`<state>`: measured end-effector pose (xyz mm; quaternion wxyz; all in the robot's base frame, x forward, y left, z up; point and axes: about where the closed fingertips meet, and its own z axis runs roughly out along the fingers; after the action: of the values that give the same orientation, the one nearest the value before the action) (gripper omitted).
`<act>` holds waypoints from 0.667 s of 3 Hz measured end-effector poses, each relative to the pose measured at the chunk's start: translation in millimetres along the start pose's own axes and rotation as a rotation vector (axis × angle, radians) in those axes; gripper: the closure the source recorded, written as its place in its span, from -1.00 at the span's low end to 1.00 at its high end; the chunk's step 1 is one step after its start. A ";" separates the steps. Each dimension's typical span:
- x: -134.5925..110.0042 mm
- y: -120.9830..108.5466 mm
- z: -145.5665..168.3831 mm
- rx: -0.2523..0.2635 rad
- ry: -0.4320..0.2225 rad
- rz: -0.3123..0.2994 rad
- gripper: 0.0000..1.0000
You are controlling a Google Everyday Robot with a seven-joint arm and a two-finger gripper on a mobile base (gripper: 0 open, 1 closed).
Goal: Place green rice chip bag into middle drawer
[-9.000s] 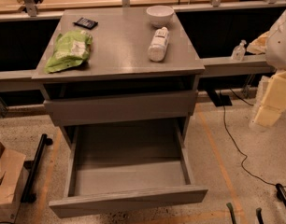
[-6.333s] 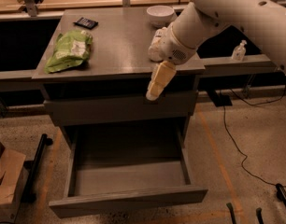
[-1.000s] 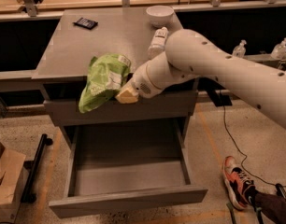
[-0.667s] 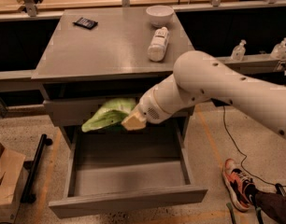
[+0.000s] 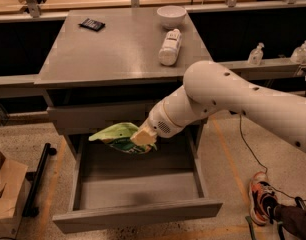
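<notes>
Gripper (image 5: 143, 136) is clamped on green rice chip bag (image 5: 114, 135), lower than a moment ago. Bag hangs above rear of open middle drawer (image 5: 138, 191), apparently clear of its bottom. Release likely next.

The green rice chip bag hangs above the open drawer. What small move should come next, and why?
Probably lower a little: the gripper holds the green rice chip bag in the air, above the rear of the open middle drawer, whose grey bottom shows below it.
</notes>
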<state>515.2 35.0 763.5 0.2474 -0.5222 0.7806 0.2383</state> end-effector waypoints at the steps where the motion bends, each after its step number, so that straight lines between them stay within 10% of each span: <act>1: 8.5 5.2 22.2 -0.040 0.037 -0.021 1.00; 2: 40.9 4.2 51.6 -0.089 0.042 0.044 1.00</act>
<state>504.8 40.5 698.7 0.2024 -0.5202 0.7856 0.2671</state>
